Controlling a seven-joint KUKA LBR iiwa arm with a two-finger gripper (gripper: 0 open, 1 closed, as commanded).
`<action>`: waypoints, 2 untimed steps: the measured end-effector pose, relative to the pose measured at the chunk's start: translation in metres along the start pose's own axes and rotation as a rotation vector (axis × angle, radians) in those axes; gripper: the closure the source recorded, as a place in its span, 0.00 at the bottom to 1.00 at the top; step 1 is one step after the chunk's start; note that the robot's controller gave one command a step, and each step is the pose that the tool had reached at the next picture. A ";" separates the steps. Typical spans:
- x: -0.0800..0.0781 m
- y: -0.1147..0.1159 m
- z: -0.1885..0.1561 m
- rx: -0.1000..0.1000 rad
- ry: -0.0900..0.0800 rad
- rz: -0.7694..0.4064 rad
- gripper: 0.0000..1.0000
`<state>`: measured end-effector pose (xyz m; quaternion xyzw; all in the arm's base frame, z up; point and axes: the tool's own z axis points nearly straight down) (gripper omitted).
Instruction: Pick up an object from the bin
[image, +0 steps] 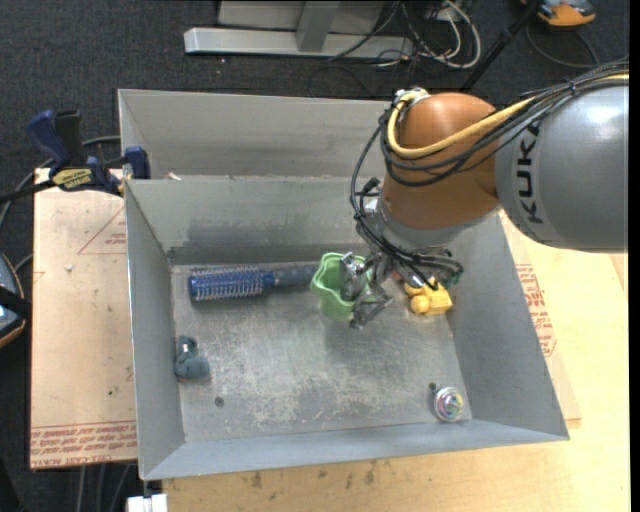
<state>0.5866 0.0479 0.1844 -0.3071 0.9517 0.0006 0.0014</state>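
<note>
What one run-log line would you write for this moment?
gripper: low, mid bin, at green cup-like thing's right edge | right: yellow block | left: blue hairbrush

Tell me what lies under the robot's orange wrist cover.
The gripper hangs there, at a green cup, and a small yellow thing partly shows. The bin floor straight beneath the cover is hidden.

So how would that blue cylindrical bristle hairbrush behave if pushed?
The blue cylindrical bristle hairbrush looks straight and stiff, so it likely won't flop. Its round barrel, lying flat, would probably roll if nudged sideways.
</note>
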 end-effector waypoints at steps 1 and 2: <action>-0.016 -0.042 0.087 0.006 -0.011 0.062 1.00; -0.010 -0.049 -0.024 0.006 -0.008 0.068 1.00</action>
